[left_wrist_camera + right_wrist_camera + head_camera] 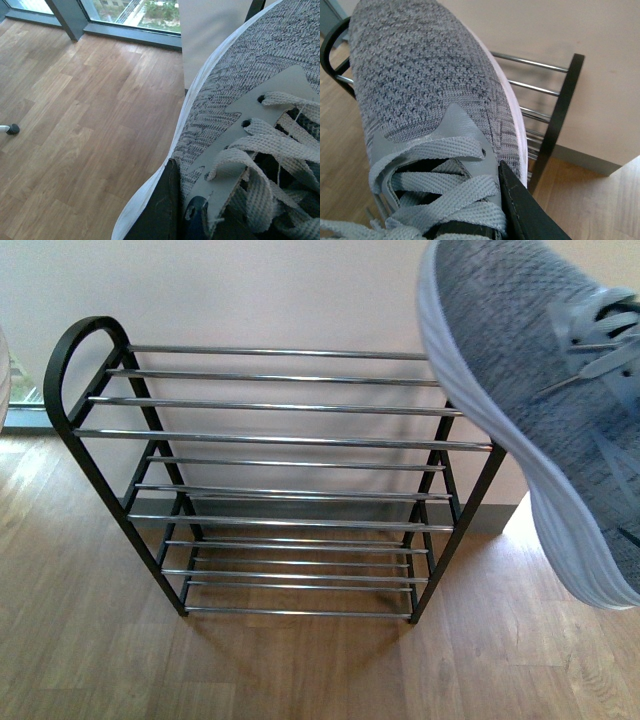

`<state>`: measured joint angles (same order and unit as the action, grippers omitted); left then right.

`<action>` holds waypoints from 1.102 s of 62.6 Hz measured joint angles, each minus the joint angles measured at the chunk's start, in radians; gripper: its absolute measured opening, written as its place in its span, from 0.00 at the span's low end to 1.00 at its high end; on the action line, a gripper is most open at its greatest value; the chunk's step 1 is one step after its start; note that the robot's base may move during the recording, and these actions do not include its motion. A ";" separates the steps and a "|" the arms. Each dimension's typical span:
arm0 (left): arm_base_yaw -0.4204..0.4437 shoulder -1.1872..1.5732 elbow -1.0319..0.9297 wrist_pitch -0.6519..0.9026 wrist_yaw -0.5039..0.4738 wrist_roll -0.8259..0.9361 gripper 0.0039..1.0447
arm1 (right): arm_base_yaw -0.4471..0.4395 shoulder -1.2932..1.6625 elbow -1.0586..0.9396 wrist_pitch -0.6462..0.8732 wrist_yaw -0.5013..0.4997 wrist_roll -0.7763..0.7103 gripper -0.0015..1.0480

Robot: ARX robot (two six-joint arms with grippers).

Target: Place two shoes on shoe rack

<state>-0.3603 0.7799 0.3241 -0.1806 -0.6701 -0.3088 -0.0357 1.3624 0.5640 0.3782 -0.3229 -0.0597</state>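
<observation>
One grey sneaker [540, 390] with a thick white sole hangs in the air at the upper right of the front view, its toe over the right end of the shoe rack [280, 440]. In the right wrist view this sneaker [420, 85] fills the left and middle of the frame, above the rack's chrome bars [532, 62]. My right gripper [492, 220] is shut on its side by the laces, one black finger [525, 210] outside. In the left wrist view the other grey sneaker [240, 90] is held above the wooden floor. My left gripper [177, 212] is shut on its side, black finger [157, 210] outside.
The rack stands on a wooden floor [300, 670] against a pale wall [280, 290], all tiers bare. The left wrist view shows a window frame [125, 32] at floor level, a white wall corner [210, 35] and a small black-tipped foot [12, 129].
</observation>
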 joint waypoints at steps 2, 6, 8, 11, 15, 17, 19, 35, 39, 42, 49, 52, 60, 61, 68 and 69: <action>0.000 0.000 0.000 0.000 0.000 0.000 0.01 | 0.015 0.031 0.021 0.000 0.006 0.000 0.01; 0.000 0.000 0.000 0.000 0.000 0.000 0.01 | 0.045 0.090 0.064 0.000 0.027 -0.001 0.01; 0.000 0.000 0.000 0.000 0.000 0.000 0.01 | 0.059 0.120 0.088 -0.002 0.039 0.000 0.01; 0.000 0.000 0.000 0.000 0.000 0.000 0.01 | 0.077 0.158 0.123 -0.010 0.054 0.001 0.01; 0.000 0.000 0.000 0.000 0.000 0.000 0.01 | 0.105 0.213 0.176 -0.023 0.078 0.007 0.01; 0.000 0.000 0.000 0.000 0.000 0.000 0.01 | 0.118 0.239 0.204 -0.034 0.090 0.016 0.01; 0.000 0.000 0.000 0.000 0.000 0.000 0.01 | 0.131 0.266 0.236 -0.047 0.103 0.024 0.01; 0.000 0.000 0.000 0.000 0.000 0.000 0.01 | 0.236 0.497 0.559 -0.198 0.167 0.189 0.01; 0.000 0.000 0.000 0.000 0.000 0.000 0.01 | 0.249 0.551 0.639 -0.232 0.195 0.212 0.01; 0.000 0.000 0.000 0.000 0.000 0.000 0.01 | 0.254 0.588 0.690 -0.252 0.216 0.227 0.01; 0.000 0.000 0.000 0.000 0.000 0.000 0.01 | 0.258 0.686 0.825 -0.309 0.294 0.232 0.01; 0.000 0.000 0.000 0.000 0.000 0.000 0.01 | 0.255 0.719 0.868 -0.336 0.328 0.228 0.01; 0.000 0.000 0.000 0.000 0.000 0.000 0.01 | 0.236 0.793 0.949 -0.404 0.412 0.221 0.01; 0.000 0.000 0.000 0.000 0.000 0.000 0.01 | 0.232 0.803 0.956 -0.414 0.425 0.221 0.01; 0.000 0.000 0.000 0.000 0.000 0.000 0.01 | 0.211 0.836 0.977 -0.452 0.486 0.216 0.01; 0.000 0.000 0.000 0.000 0.000 0.000 0.01 | 0.208 0.841 0.982 -0.460 0.494 0.219 0.01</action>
<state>-0.3603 0.7799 0.3241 -0.1806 -0.6701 -0.3088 0.1719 2.2032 1.5463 -0.0822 0.1707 0.1589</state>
